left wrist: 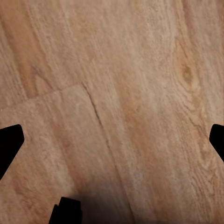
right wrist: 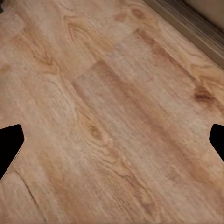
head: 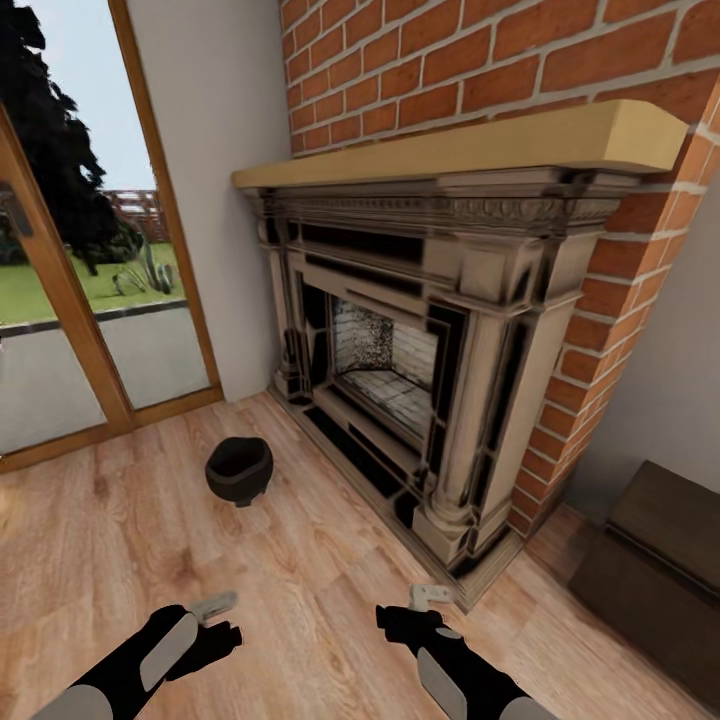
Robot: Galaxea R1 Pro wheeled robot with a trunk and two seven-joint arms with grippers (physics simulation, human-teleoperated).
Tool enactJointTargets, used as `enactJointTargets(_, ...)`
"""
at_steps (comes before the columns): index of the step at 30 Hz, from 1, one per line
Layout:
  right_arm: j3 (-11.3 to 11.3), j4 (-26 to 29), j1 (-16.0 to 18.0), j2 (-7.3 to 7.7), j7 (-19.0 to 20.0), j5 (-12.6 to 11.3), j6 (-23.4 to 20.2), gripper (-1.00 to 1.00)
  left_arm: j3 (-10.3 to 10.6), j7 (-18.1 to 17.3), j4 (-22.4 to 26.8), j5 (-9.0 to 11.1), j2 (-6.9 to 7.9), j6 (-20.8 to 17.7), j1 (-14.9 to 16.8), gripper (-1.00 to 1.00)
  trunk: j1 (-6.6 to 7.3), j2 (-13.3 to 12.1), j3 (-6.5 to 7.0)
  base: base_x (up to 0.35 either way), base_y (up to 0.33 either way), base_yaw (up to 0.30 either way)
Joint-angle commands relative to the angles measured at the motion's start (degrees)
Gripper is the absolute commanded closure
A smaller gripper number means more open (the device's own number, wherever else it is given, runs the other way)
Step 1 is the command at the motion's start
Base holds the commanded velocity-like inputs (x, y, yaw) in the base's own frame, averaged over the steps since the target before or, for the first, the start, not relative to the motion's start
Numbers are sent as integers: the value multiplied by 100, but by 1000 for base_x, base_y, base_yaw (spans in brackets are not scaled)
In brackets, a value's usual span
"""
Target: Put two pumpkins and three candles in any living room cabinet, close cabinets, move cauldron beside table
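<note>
Head view, near field: both forearms reach forward and low over the wood-plank floor. The left gripper sits at the lower left, its black wrist angled inward with a pale finger lying flat on top. The right gripper sits at the lower centre-right, a pale finger tip pointing toward the hearth. Each wrist view looks down at bare planks, with the two dark fingertips of the left and the fingertips of the right at opposite edges of the picture, so both sets of jaws stand spread wide and hold nothing.

Middle field: the cauldron, a round black pot with a bulging belly and a wide dark mouth, stands upright on the floor, ahead of the left gripper and well apart from it, just in front of the fireplace's left corner.

Far field: a carved fireplace surround with a tan mantel shelf against a red brick chimney breast. A wood-framed glazed door stands at left; the dark brown cabinet shows at lower right.
</note>
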State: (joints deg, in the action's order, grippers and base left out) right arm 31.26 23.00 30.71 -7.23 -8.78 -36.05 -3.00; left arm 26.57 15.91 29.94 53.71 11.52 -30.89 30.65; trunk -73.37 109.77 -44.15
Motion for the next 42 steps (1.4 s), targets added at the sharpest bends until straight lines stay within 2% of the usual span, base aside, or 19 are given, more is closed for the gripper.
enactJointTargets(1,48,11,5,3,-53,-34,-26,-100,42,51,17,60,8,-5,3,-100,1,3,-6,1,308,0)
enactJointTargets(8,47,11,5,10,-59,-34,13,-100,43,51,16,59,8,-2,3,-100,1,3,-6,66,304,0)
enactJointTargets(19,47,11,5,10,-70,-34,20,-100,48,52,16,57,8,3,3,-100,1,3,-8,248,241,14)
enactJointTargets(42,47,11,5,10,-73,-34,30,-100,50,52,16,47,-21,4,3,-100,1,3,-95,274,212,203)
